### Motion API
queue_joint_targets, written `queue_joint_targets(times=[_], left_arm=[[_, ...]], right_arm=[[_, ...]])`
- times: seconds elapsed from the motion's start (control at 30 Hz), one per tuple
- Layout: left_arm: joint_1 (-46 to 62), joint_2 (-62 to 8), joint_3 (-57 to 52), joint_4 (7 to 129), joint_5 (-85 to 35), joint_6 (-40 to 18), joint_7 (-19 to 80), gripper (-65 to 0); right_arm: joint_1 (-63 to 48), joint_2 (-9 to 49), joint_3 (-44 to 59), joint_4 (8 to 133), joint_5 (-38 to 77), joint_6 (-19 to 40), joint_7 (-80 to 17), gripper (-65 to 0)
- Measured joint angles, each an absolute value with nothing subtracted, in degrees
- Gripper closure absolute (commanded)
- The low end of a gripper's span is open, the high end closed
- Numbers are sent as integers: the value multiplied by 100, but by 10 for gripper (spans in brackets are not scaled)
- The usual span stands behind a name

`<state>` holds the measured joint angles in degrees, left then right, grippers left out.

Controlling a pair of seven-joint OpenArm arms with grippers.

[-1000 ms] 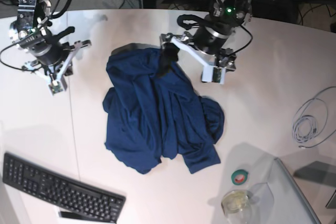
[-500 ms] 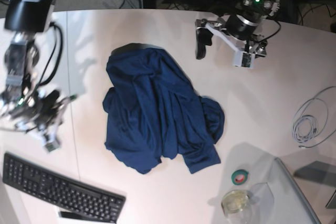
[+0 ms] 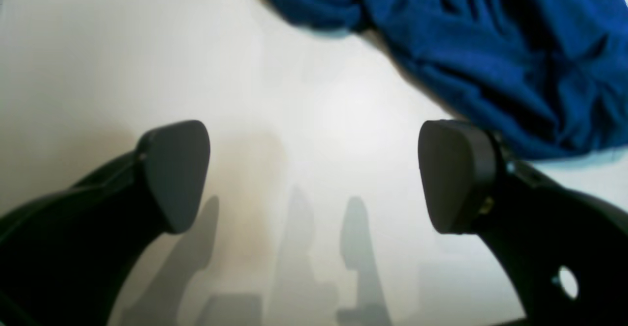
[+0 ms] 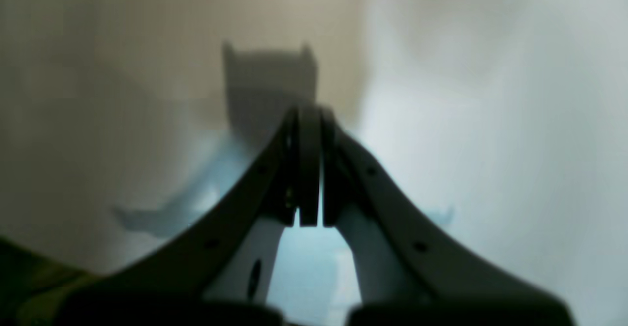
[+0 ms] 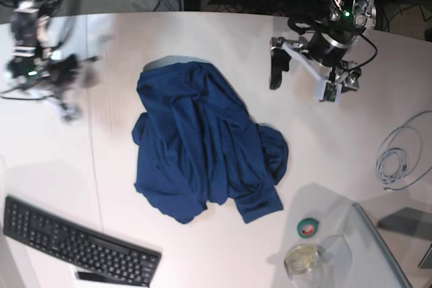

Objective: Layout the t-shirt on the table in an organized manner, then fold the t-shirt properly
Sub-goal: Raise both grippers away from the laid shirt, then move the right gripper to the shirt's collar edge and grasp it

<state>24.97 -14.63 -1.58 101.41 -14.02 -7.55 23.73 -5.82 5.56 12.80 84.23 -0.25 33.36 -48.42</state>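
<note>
On my left wrist view, the left end effector (image 3: pixel 314 178) is spread wide over bare surface (image 3: pixel 294 95), the shirt (image 3: pixel 490 46) just ahead and right. Right wrist: the right end effector (image 4: pixel 309 169) is pressed together, empty. From base, I see the shirt crumpled between both, touching neither.

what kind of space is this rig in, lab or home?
Most likely a robotics lab bench: two arms at a white table, a keyboard, a loose coiled cable, and cable clutter behind. The t-shirt lies crumpled at the centre.
</note>
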Motion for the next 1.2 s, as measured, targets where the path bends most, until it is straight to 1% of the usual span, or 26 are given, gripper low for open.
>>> queue_joint_targets(times=[0.07, 0.1, 0.17, 0.23, 0.3, 0.37, 0.43, 0.5, 0.57, 0.6, 0.7, 0.73, 0.77, 0.83, 0.9, 0.97, 1.03, 1.07, 1.2], left_arm=[[2355, -1481, -156, 10136, -1396, -742, 2377, -650], [2287, -1483, -174, 10136, -1398, -709, 2377, -650], [2174, -1479, -169, 10136, -1398, -690, 2357, -650], [2141, -1479, -139, 10136, -1398, -755, 2364, -650], [2158, -1492, -189, 10136, -1396, -749, 2377, -650], [2185, -1535, -228, 10130, -1393, -722, 2377, -650], [2189, -1555, -233, 10110, -1393, -692, 2373, -650], [2176, -1533, -237, 10031, -1398, -709, 2364, -650], [2163, -1507, -204, 9926, -1398, -749, 2373, -650], [2167, -1505, -169, 9922, -1396, -744, 2375, -650], [2215, -1511, -198, 9924, -1404, -753, 2370, -650], [2244, -1529, -215, 9918, -1393, -749, 2375, -650], [2316, -1564, -235, 9909, -1389, -687, 2344, -650], [2410, -1706, -228, 9786, -1393, -701, 2359, -650], [2408, -1712, -178, 9631, -1376, -694, 2421, -650], [2381, -1658, -154, 9614, -1402, -755, 2392, -650], [2320, -1656, -150, 9614, -1400, -751, 2381, -650], [2283, -1658, -154, 9616, -1396, -720, 2392, -650], [2290, -1627, -137, 9688, -1398, -703, 2338, -650]], right_arm=[[-427, 344, 617, 9142, 62, 3350, -5068, -3], [-235, 336, 366, 9417, 108, 3330, -5172, -3], [274, 384, -12, 9684, -23, 3343, -5714, -3], [821, 379, -84, 9395, -97, 3288, -5852, -3], [1494, 386, -86, 8726, 36, 3328, -5780, -2], [2012, 523, 252, 8020, 104, 3365, -5653, -2], [2316, 849, 823, 7631, -298, 3319, -5723, -2], [2224, 1170, 1251, 7743, -458, 3256, -5885, -2], [1789, 1251, 1216, 8197, -648, 3199, -6136, -2], [1533, 1162, 1028, 8449, -624, 3194, -6130, -2], [816, 327, 578, 9032, -191, 3339, -5977, -2], [683, 130, 543, 9174, -99, 3369, -5959, -2], [561, 62, 541, 9336, -137, 3369, -5922, -3], [362, 126, 635, 9467, -364, 3321, -5905, -3], [115, 154, 698, 9441, -550, 3282, -6095, -3], [-86, 1, 692, 9411, -454, 3277, -6090, -3], [-80, -106, 628, 9404, -290, 3286, -5817, -5], [-64, -110, 624, 9472, -255, 3299, -5684, -5], [-279, -14, 701, 9767, -405, 3301, -5843, -6]])
